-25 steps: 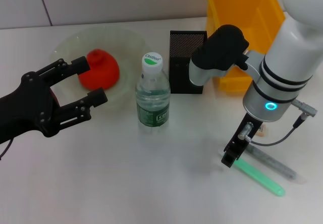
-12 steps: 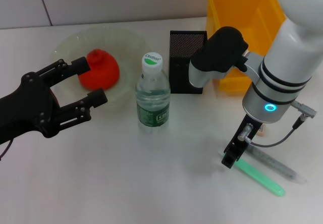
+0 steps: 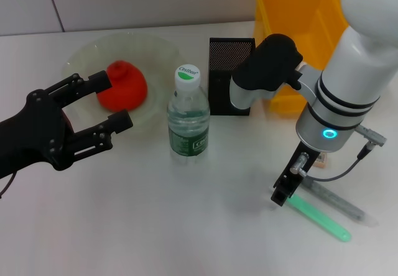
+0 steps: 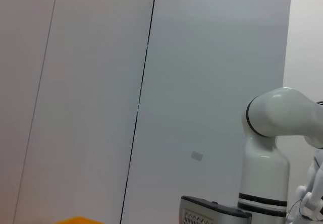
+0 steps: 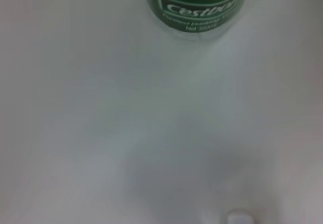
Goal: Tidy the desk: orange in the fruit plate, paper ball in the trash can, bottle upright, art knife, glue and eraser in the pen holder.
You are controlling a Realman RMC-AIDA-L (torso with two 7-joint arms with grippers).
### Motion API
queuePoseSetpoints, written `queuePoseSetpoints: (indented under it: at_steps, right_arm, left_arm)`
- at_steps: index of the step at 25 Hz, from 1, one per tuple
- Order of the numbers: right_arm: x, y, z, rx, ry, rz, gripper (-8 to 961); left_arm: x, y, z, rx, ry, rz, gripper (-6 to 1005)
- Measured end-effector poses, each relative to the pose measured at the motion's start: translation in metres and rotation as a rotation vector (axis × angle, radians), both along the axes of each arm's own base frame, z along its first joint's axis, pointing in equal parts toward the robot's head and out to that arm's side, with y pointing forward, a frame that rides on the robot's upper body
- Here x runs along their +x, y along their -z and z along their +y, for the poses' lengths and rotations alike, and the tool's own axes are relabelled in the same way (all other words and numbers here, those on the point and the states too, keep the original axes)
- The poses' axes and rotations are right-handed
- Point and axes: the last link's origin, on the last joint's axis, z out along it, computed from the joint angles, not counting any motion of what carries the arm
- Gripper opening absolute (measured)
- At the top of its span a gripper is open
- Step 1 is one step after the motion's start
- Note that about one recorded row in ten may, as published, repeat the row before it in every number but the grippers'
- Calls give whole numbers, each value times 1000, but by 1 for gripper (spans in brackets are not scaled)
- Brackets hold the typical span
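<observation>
1. Head view: the left gripper (image 3: 102, 102) is held spread open just beside the orange (image 3: 122, 86) in the fruit plate (image 3: 84, 55); the bottle (image 3: 188, 114) stands upright; the right gripper (image 3: 281, 194) is seen low by a green stick (image 3: 320, 218), its state unclear.
2. Left wrist view: wall, the right arm and an edge of the yellow bin are shown.
3. Right wrist view: the bottle's label is seen.

The bottle (image 5: 196, 7) carries a dark green label reading "Cestbon", with "Net 350ml" beneath it; its white cap (image 3: 188, 73) repeats the brand in green.
</observation>
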Motion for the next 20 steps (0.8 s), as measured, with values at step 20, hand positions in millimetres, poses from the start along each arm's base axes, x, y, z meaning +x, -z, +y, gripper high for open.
queuePoseSetpoints:
  at_steps: [20]
  right_arm:
    - [0,3,-1,7,3,-10,220]
  left_arm:
    - [0,0,0,0,3,-1,784]
